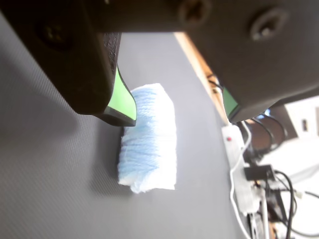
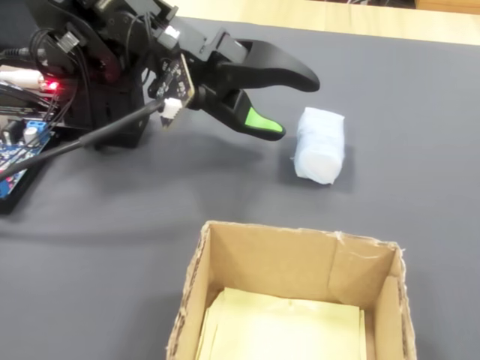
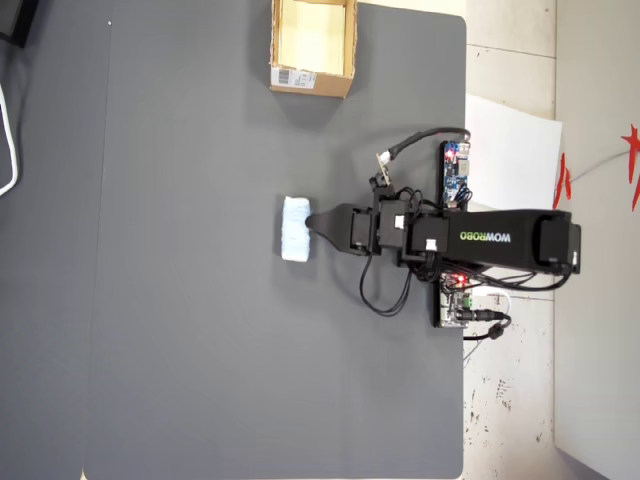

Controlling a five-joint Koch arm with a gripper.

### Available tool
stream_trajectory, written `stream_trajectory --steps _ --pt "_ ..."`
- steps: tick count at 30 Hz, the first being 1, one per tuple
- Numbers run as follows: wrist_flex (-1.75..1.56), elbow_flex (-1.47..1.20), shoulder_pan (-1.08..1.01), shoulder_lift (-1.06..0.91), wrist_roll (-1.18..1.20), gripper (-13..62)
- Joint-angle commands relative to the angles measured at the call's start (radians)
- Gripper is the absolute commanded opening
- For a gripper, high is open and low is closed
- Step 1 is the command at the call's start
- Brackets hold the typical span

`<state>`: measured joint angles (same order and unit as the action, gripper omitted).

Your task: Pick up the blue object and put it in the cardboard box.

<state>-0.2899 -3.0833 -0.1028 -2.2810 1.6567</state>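
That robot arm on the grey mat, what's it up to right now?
The arm's gripper is open and reaching toward the blue object, a soft pale block lying on the dark mat. In the wrist view the block sits below and between the two jaws, not yet gripped. The cardboard box stands apart on the mat, open, with only its pale lining visible inside.

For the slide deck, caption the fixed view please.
Open gripper reaches toward the blue object lying on the grey mat, cardboard box open in front.
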Motion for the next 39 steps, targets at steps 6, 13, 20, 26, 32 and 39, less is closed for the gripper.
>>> stream_trajectory --steps 6,13,20,26,32,39 --pt "-0.095 -0.037 0.002 -0.089 0.209 34.5" --pt "-0.086 -0.037 0.002 -0.091 0.273 34.3" --pt "-0.051 -0.037 0.002 -0.091 0.319 34.5" --pt "-0.028 -0.037 0.002 -0.089 0.308 34.9" --pt "-0.002 -0.037 0.002 -0.089 0.249 34.6" --pt "0.063 -0.034 0.0 -0.089 0.126 34.1"
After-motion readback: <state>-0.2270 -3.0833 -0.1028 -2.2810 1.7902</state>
